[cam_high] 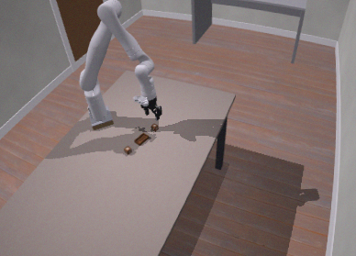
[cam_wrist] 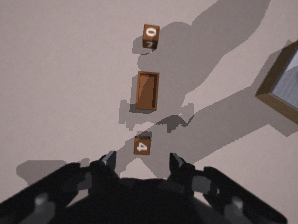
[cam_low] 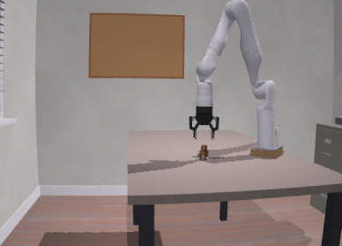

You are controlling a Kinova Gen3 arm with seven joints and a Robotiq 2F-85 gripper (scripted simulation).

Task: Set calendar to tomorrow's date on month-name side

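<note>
The small brown tray (cam_wrist: 148,90) lies empty on the table, also in the top view (cam_high: 141,139). One brown cube showing a 4 on top (cam_wrist: 141,146) lies on the table just below my gripper; it shows in the top view (cam_high: 155,127). The other cube, with a 0 on top (cam_wrist: 151,35), lies beyond the tray's far end, also in the top view (cam_high: 127,150). My gripper (cam_wrist: 143,159) hangs above the table over the cube with the 4, fingers open and empty; it shows in the exterior view (cam_low: 204,134).
The arm's base (cam_high: 101,121) stands on a wooden plinth at the table's edge; its corner shows in the wrist view (cam_wrist: 282,82). A grey desk (cam_high: 250,6) stands at the back of the room.
</note>
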